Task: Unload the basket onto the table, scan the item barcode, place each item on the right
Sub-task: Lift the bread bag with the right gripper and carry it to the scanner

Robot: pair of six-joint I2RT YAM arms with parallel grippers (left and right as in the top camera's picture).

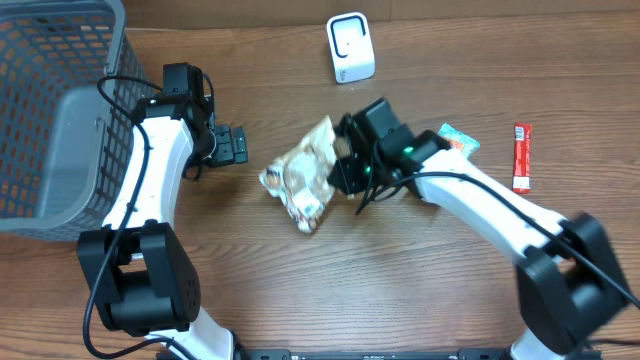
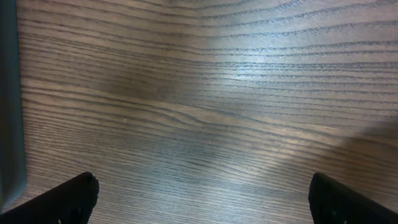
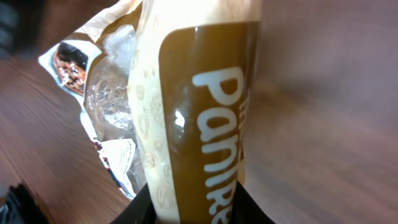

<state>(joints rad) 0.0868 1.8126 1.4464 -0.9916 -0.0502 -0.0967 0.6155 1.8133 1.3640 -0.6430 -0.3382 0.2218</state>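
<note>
The item is a crinkled cream-and-brown snack bag [image 1: 303,175] in the middle of the table. My right gripper [image 1: 341,168] is shut on its right end. In the right wrist view the bag [image 3: 199,106] fills the frame with white lettering on a brown band, pinched between the black fingers [image 3: 138,208] of my right gripper [image 3: 196,211]. No barcode can be made out on the bag. A white scanner [image 1: 350,47] stands at the back, beyond the bag. My left gripper [image 1: 233,143] stands open left of the bag, its fingertips [image 2: 69,198] wide apart over bare wood, gripper [image 2: 202,202] empty.
A grey mesh basket [image 1: 55,110] fills the left side, and its wall [image 2: 9,93] edges the left wrist view. A red stick packet [image 1: 521,155] and a green packet [image 1: 460,138] lie at the right.
</note>
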